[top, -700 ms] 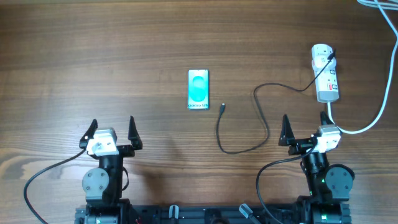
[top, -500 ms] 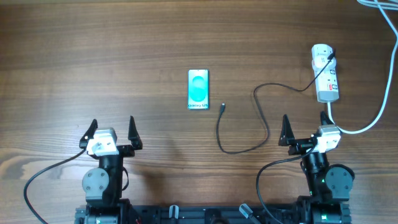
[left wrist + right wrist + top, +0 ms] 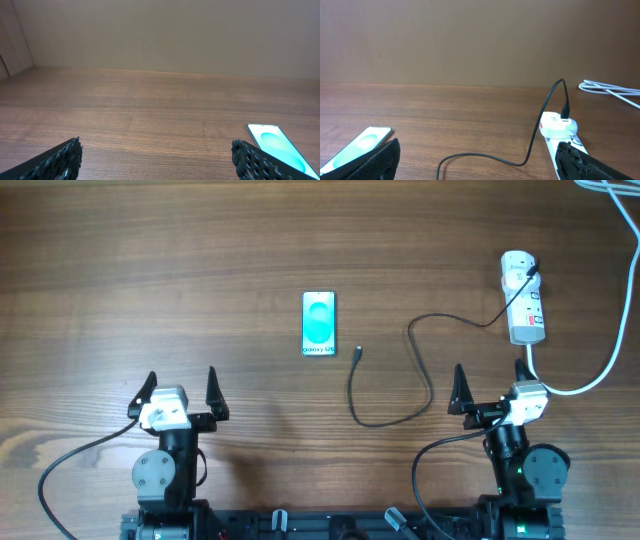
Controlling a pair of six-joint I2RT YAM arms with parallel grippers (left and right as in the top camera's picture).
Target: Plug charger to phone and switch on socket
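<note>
With the left gripper (image 3: 181,377) and right gripper (image 3: 490,375) both spread empty, the charger tip (image 3: 358,352) lies pointing away just beside the phone (image 3: 319,324), forward-left of the nearer right arm

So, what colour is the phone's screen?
Bright cyan-turquoise on the small rectangular phone, clearest in the overhead view.

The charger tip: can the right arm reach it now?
Probably yes: the charger tip lies on the table ahead-left of the open right tool, only its own cable loop between.
</note>
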